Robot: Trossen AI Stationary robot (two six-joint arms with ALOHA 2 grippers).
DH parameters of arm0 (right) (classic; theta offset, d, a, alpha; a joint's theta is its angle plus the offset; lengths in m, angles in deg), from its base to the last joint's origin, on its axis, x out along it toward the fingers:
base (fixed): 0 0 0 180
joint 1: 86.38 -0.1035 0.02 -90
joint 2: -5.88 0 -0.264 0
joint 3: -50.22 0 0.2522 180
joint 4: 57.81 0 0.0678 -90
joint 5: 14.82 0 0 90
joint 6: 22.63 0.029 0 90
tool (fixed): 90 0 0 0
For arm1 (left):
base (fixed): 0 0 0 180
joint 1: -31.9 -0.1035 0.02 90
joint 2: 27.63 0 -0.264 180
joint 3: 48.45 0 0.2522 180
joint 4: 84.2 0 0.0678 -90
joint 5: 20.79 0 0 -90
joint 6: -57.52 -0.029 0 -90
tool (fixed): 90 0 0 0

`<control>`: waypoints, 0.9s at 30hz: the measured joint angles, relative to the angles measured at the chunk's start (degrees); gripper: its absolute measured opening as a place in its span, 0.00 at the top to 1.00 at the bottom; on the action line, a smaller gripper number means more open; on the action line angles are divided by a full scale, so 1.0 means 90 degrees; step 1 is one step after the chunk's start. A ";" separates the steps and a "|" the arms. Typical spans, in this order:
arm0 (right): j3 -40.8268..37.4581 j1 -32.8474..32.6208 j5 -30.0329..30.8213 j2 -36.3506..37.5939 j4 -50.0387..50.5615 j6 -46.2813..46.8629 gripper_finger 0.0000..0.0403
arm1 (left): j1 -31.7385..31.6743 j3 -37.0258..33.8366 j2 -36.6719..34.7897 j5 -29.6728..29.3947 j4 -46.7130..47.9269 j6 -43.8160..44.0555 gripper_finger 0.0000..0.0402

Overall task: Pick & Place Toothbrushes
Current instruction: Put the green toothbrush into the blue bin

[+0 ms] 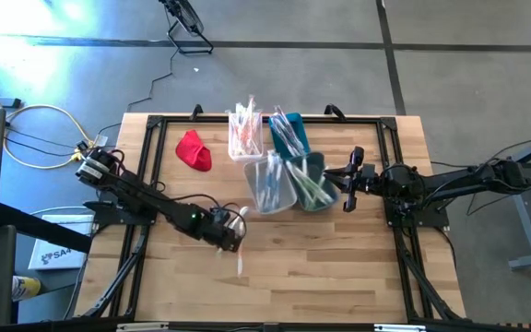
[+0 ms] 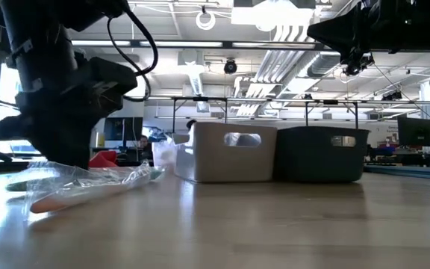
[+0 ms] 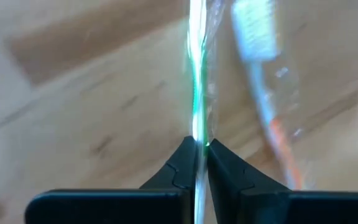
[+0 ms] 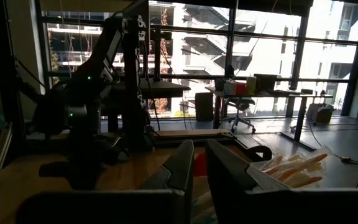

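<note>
High view first: I see the pale wooden butcher-block table (image 1: 339,277) carrying a black metal frame, with my two dark arms reaching in from either side. Near the table's far middle stand four small rectangular bins in a cluster: a white one (image 1: 245,146) and a teal one (image 1: 291,140) behind, a clear grey one (image 1: 270,189) and a dark teal one (image 1: 319,189) in front, all stuffed with thin toothbrushes in clear plastic wrappers (image 1: 267,180). To the left of the bins lies a crumpled red cloth (image 1: 193,150). My left gripper (image 1: 233,235) is down at the tabletop, in front of the bins and to their left. In the left wrist view its two dark fingers (image 3: 182,168) are pinched nearly together on the thin edge of a clear wrapper (image 3: 197,93), with a green streak running up through it; just beside it lies a wrapped toothbrush with white bristles and an orange handle (image 3: 263,93), flat on the wood. In the low view that wrapped brush (image 2: 88,187) rests on the table under the left arm. My right gripper (image 1: 350,180) hangs above the table beside the dark teal bin, fingers close together and holding nothing.
</note>
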 joint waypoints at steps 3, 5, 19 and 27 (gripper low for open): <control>0.0000 0.0002 0.0000 0.0000 0.0011 0.0000 0.91 | 0.0007 -0.0002 -0.0057 0.0399 0.0179 0.0185 0.95; -0.0002 0.0000 -0.0001 0.0000 0.0017 0.0000 0.91 | 0.0010 0.0005 -0.0057 0.0575 0.0246 0.0291 0.94; -0.0002 0.0001 0.0000 -0.0002 0.0022 -0.0017 0.91 | 0.0023 -0.0023 -0.0044 0.1974 -0.0495 -0.1407 0.94; -0.0002 0.0000 0.0000 -0.0002 0.0022 -0.0010 0.91 | 0.0014 -0.0019 -0.0044 0.0780 -0.1463 -0.3083 0.94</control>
